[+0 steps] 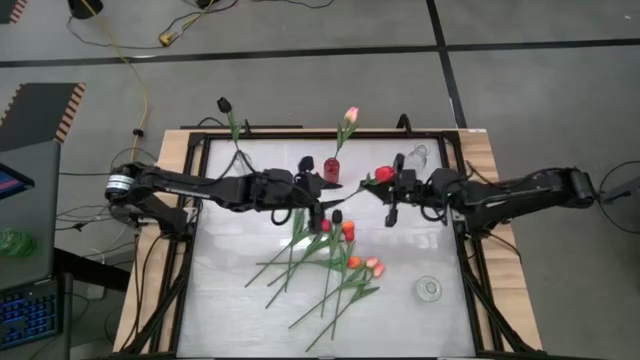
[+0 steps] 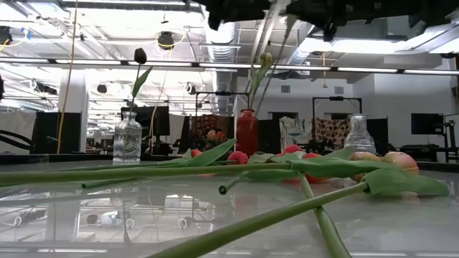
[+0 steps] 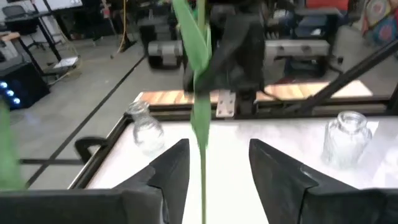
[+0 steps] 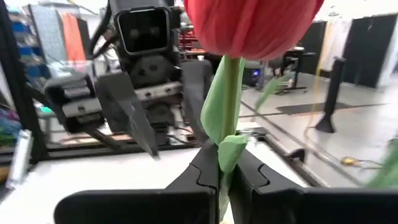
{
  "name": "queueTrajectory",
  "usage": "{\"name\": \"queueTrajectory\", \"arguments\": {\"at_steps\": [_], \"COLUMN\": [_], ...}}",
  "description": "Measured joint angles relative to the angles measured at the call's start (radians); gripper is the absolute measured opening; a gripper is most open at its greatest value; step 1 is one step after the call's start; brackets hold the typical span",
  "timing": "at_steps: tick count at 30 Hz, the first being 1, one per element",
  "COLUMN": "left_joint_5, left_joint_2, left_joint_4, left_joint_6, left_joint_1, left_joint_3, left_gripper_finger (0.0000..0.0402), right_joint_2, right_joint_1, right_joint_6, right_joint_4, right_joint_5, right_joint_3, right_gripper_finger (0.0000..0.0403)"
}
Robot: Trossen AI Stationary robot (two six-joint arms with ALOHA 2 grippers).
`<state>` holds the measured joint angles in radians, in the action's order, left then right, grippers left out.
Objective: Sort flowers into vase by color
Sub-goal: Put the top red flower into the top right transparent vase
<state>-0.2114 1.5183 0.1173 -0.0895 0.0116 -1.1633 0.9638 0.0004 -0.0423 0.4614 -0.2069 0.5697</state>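
Table [image 1: 230,300]: pale top, wooden edges, dark frame around it. Both arms reach in from the sides and meet over the middle, toward the far half.

Left gripper [image 1: 322,192] sits mid-table, fingers [image 3: 171,171] spread apart, nothing clamped; a green stem with a leaf [image 3: 198,56] runs between them without touching either finger in the left wrist view.

Right gripper [image 1: 383,192] faces it, just beside, fingers [image 4: 205,171] pinched onto the stem of a red tulip [image 4: 252,25], right below the head. In the high view the red head [image 1: 384,175] sits at that gripper, stem leading across toward the left gripper.

Loose flowers [image 1: 330,265] lie in a pile on the table near the centre, stems fanned toward the near edge, heads red and orange.

Red vase [image 1: 332,167] near the far edge, holds a pink tulip [image 1: 350,116]. Clear vase [image 2: 128,140] at the far left holds a black tulip [image 1: 224,104]. Another clear vase [image 1: 418,156] at the far right, a third clear vase [image 1: 429,289] at the near right, well apart from the pile.
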Motion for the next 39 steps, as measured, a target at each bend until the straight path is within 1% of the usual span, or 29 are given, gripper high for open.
{"name": "queueTrajectory", "arguments": {"at_steps": [3,6,10,14,17,18,22,24,30,32,35,39], "left_joint_5": [-0.028,-0.049,-0.052,-0.047,-0.047,-0.047,-0.047,-0.047,-0.047,-0.047,-0.047,-0.047], "left_joint_2": [-0.06,-0.108,-0.167,-0.214,-0.23,-0.231,-0.223,-0.223,-0.223,-0.223,-0.223,-0.223], "left_joint_4": [-0.13,-0.223,-0.237,-0.203,-0.127,-0.099,0.009,0.041,0.119,0.12,0.114,0.118], "left_joint_6": [0.008,0.027,0.023,0.041,0.069,0.075,0.109,0.121,0.16,0.179,0.191,0.19], "left_joint_1": [0.0,0.0,0.0,-0.002,-0.002,-0.002,-0.002,-0.002,-0.002,-0.002,-0.002,-0.002], "left_joint_3": [0.0,0.003,0.061,0.184,0.283,0.312,0.405,0.436,0.491,0.499,0.499,0.499], "left_gripper_finger": [0.0159,0.0153,0.0137,0.012,0.0112,0.0111,0.0109,0.0109,0.0109,0.0109,0.0109,0.0109], "right_joint_2": [-0.092,-0.182,-0.286,-0.348,-0.365,-0.365,-0.353,-0.345,-0.336,-0.336,-0.332,-0.328], "right_joint_1": [-0.034,-0.077,-0.145,-0.202,-0.242,-0.255,-0.301,-0.324,-0.366,-0.374,-0.388,-0.405], "right_joint_6": [-0.053,-0.071,-0.072,-0.072,-0.097,-0.116,-0.143,-0.142,-0.142,-0.142,-0.123,-0.064], "right_joint_4": [-0.063,-0.129,-0.293,-0.443,-0.534,-0.563,-0.686,-0.73,-0.752,-0.768,-0.859,-0.986], "right_joint_5": [-0.001,-0.002,-0.004,-0.005,-0.007,-0.023,-0.156,-0.195,-0.201,-0.219,-0.239,-0.241], "right_joint_3": [0.0,0.001,0.042,0.109,0.168,0.189,0.265,0.293,0.347,0.373,0.417,0.453], "right_gripper_finger": [0.0035,0.0036,0.0036,0.0036,0.0036,0.0036,0.0036,0.0036,0.0036,0.0036,0.0036,0.0036]}}
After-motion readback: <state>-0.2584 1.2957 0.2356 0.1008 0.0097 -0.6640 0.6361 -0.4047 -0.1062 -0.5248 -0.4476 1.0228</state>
